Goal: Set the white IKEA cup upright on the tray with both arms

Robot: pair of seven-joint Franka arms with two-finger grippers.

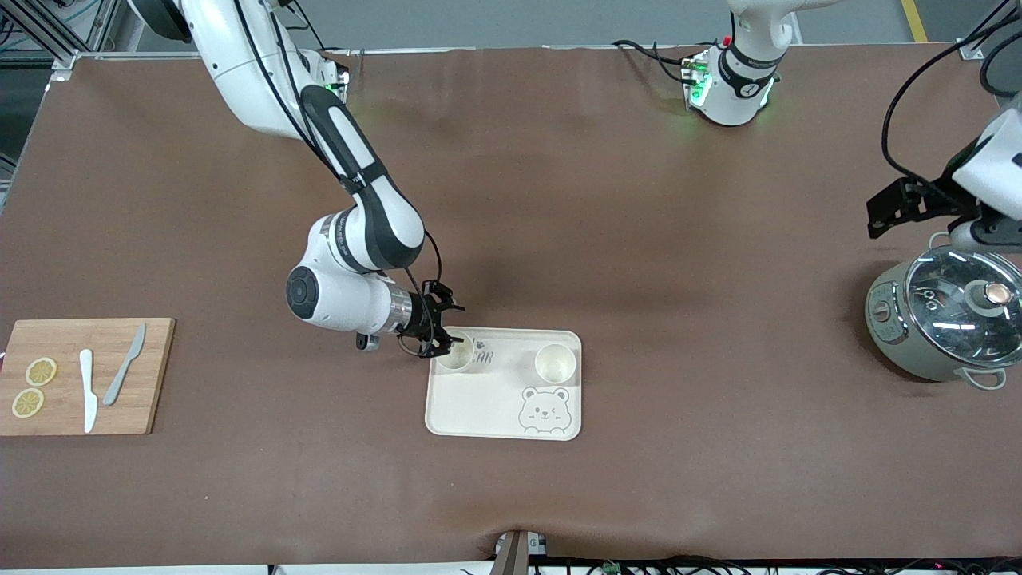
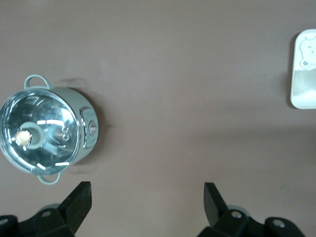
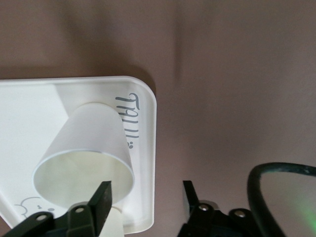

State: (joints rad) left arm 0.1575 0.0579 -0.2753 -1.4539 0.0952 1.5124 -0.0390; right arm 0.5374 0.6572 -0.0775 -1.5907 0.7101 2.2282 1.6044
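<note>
Flat cream tray bears two tapered white cups; right gripper parted, left gripper spread wide

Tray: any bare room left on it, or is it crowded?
The tray is bare on its half nearer the front camera, beside the bear drawing. Its farther edge is crowded: two cups stand there, and the right gripper, open, is at the cup toward the right arm's end. The left gripper moves open, high above the table by the pot.
</note>
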